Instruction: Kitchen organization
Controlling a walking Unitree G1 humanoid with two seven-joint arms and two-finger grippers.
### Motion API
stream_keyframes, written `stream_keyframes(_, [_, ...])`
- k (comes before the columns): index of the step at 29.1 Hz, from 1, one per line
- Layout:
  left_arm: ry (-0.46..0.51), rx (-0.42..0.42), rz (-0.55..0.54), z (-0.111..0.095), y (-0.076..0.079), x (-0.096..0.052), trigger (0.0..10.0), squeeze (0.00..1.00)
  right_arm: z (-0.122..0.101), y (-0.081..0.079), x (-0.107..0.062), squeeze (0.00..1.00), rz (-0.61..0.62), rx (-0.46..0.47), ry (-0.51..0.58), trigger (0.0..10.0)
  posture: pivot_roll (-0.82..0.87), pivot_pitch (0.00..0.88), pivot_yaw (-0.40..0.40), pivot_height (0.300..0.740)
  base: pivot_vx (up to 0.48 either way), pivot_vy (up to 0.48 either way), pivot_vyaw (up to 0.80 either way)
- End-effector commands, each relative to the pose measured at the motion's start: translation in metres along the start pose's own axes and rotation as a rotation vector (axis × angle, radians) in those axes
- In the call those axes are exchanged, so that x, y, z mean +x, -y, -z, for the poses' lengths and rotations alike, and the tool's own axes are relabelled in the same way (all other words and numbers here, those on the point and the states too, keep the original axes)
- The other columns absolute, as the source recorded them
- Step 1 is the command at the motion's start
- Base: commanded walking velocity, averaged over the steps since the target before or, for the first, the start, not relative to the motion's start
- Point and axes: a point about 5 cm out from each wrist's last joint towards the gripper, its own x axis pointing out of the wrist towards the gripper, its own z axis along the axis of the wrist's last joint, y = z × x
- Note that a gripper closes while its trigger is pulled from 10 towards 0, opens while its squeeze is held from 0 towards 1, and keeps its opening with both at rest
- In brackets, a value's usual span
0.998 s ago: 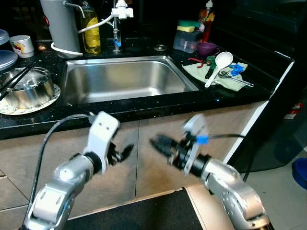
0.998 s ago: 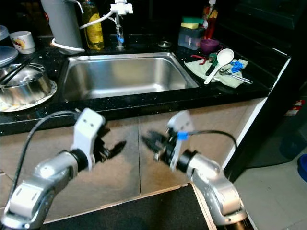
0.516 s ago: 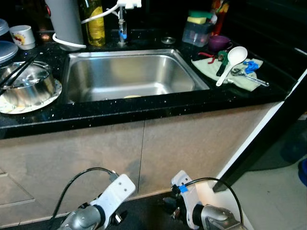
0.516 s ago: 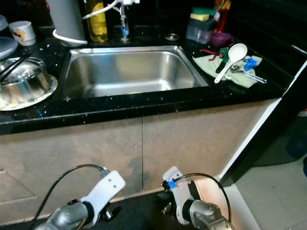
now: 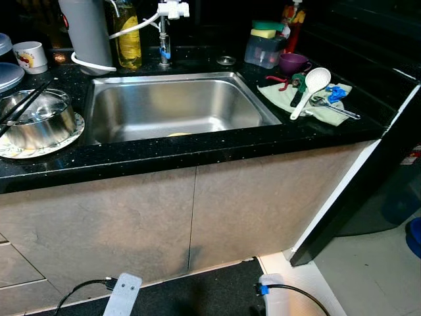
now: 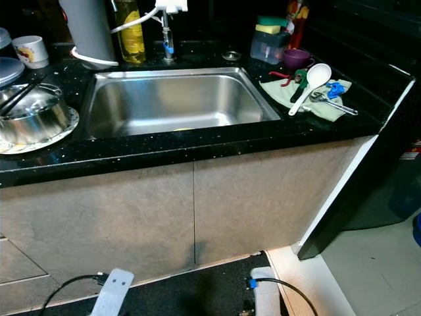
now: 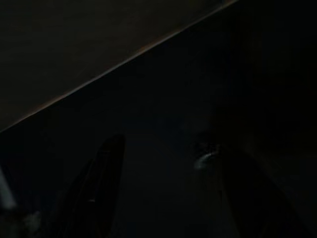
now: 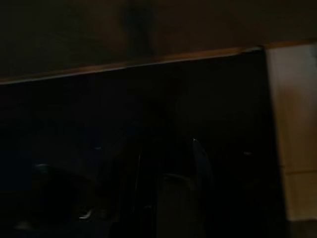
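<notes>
A steel sink [image 5: 177,79] is set in a black counter, with a small pale item [image 5: 176,133] at its front wall. To its left a steel bowl [image 5: 36,122] holding chopsticks rests on a plate. To its right a white ladle [image 5: 309,85] and small utensils lie on a green cloth [image 5: 325,113]. Both arms hang low by the floor: the left arm's wrist [image 5: 123,296] and the right arm's wrist [image 5: 276,299] show at the bottom edge. In the dark left wrist view my left gripper [image 7: 173,148] stands open and holds nothing. The right gripper [image 8: 166,168] is barely made out.
Along the back stand a mug [image 5: 29,56], a grey jug [image 5: 85,29], an oil bottle [image 5: 128,36], a faucet [image 5: 163,33], a box with sponges [image 5: 263,43] and a purple cup [image 5: 293,62]. Beige cabinet doors [image 5: 191,210] face me above a black mat [image 5: 210,296]. A dark appliance [image 5: 388,164] stands right.
Both arms have dropped from in front of the cabinet doors down to the floor, so just the wrists remain at the bottom edge. The head camera shifted slightly.
</notes>
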Motion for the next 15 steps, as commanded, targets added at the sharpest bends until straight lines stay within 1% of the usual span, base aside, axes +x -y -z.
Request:
stream_keyframes(1, [-0.007, -0.022, 0.012, 0.006, 0.001, -0.002, 10.0, 0.00, 0.008, 0.003, -0.002, 0.00, 0.007, 0.002, -0.028, 10.0, -0.03, 0.121, -0.043, 0.740, 0.000, 0.000, 0.00])
stream_keyframes(3, [0.006, -0.033, 0.026, 0.005, 0.002, -0.001, 10.0, 0.00, 0.011, 0.005, -0.003, 0.00, 0.021, 0.000, -0.025, 10.0, -0.03, 0.121, -0.043, 0.740, 0.000, 0.000, 0.00])
stream_keyframes(10, [0.016, -0.034, 0.025, 0.005, 0.002, 0.000, 10.0, 0.00, 0.012, 0.005, -0.002, 0.00, 0.031, -0.004, -0.022, 10.0, -0.02, 0.121, -0.045, 0.740, 0.000, 0.000, 0.00])
stream_keyframes(11, [0.036, -0.042, 0.014, 0.004, 0.004, 0.007, 10.0, 0.00, 0.011, 0.004, 0.002, 0.00, 0.046, -0.007, -0.014, 10.0, -0.02, 0.119, -0.042, 0.740, 0.000, 0.334, 0.00])
stream_keyframes(15, [0.045, -0.046, 0.013, 0.002, 0.006, 0.010, 10.0, 0.00, 0.009, 0.003, 0.004, 0.00, 0.050, -0.009, -0.011, 10.0, -0.02, 0.118, -0.041, 0.740, 0.000, 0.334, 0.00])
